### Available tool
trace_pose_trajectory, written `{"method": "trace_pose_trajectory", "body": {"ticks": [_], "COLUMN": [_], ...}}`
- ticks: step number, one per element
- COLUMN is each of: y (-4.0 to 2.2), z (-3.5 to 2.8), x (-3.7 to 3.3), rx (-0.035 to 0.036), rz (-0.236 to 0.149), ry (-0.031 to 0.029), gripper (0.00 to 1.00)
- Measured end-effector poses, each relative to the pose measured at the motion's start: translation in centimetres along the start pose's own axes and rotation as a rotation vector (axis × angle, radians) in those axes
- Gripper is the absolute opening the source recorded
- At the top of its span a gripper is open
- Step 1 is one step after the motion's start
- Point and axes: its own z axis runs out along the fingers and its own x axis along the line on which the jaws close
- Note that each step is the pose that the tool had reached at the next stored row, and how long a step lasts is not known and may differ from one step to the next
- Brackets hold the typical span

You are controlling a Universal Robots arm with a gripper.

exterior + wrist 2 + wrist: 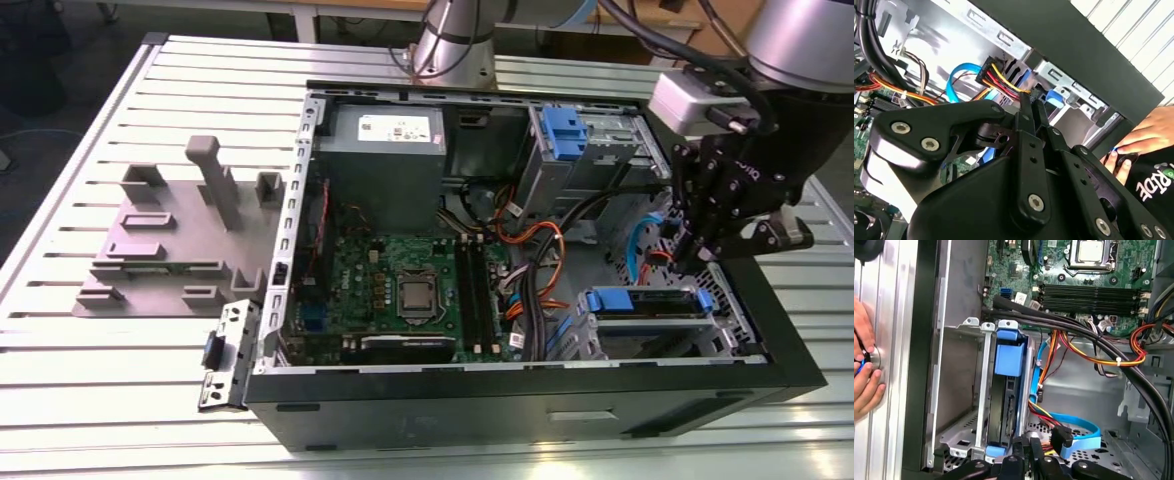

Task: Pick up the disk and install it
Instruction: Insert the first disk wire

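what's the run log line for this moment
gripper: shut, empty, above drive cage | disk: seated in cage with blue rails | person's hand: on table beside case

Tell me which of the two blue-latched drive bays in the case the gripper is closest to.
The lower bay, by the case's front corner: the gripper hangs just above it. The other blue-latched bay sits further back, beside the power supply.

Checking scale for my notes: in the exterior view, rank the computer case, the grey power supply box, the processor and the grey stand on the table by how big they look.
1. Computer case
2. Grey stand
3. Power supply box, looking somewhat smaller than the stand
4. Processor
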Motion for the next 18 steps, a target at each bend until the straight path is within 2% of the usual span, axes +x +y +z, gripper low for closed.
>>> {"method": "trace_pose_trajectory", "body": {"ticks": [1, 2, 5, 6, 7, 11, 13, 18], "y": [0.13, 0.22, 0.39, 0.42, 0.44, 0.53, 0.59, 0.8], "z": [-0.01, 0.0, 0.03, 0.05, 0.06, 0.13, 0.19, 0.27], "x": [0.0, 0.01, 0.2, 0.29, 0.38, 0.78, 1.11, 1.56], "rx": [0.003, 0.0056, 0.0126, 0.0139, 0.0146, 0.0197, 0.0275, 0.0543], "rz": [0.001, 0.002, 0.005, 0.006, 0.006, 0.007, 0.008, 0.012], "ry": [-0.0026, -0.0101, -0.0467, -0.0551, -0.0576, -0.0585, -0.0582, -0.0573], "gripper": [0.17, 0.17, 0.17, 0.17, 0.17, 0.17, 0.17, 0.17]}}
